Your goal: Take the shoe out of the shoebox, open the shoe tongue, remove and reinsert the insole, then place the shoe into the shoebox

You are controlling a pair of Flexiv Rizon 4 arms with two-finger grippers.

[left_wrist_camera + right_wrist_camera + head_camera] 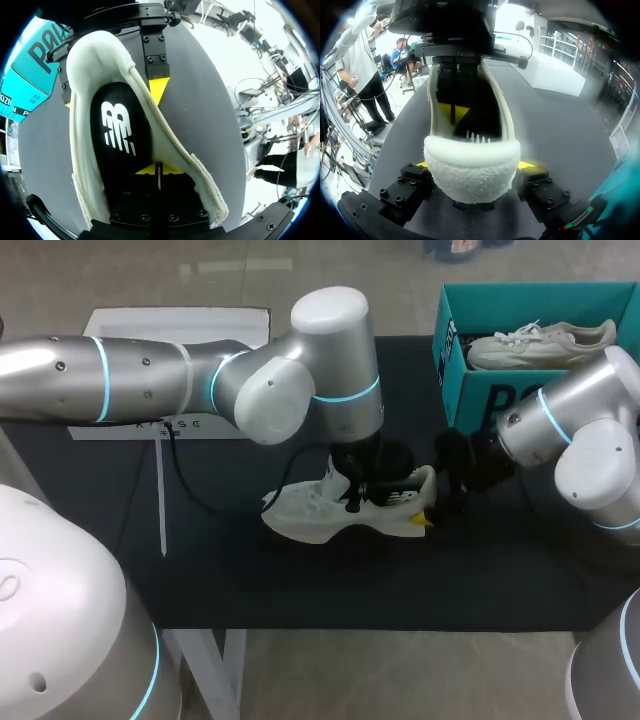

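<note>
The white shoe point(330, 510) sits in the middle of the black worktop point(400, 590), toe left and heel right. The right fingers point(529, 164) pinch its heel from both sides. The left fingers point(147, 170), pressed together, reach inside it over the black insole point(120, 130). The teal shoebox point(470, 405) stands far right, holding a second shoe point(540, 343).
</note>
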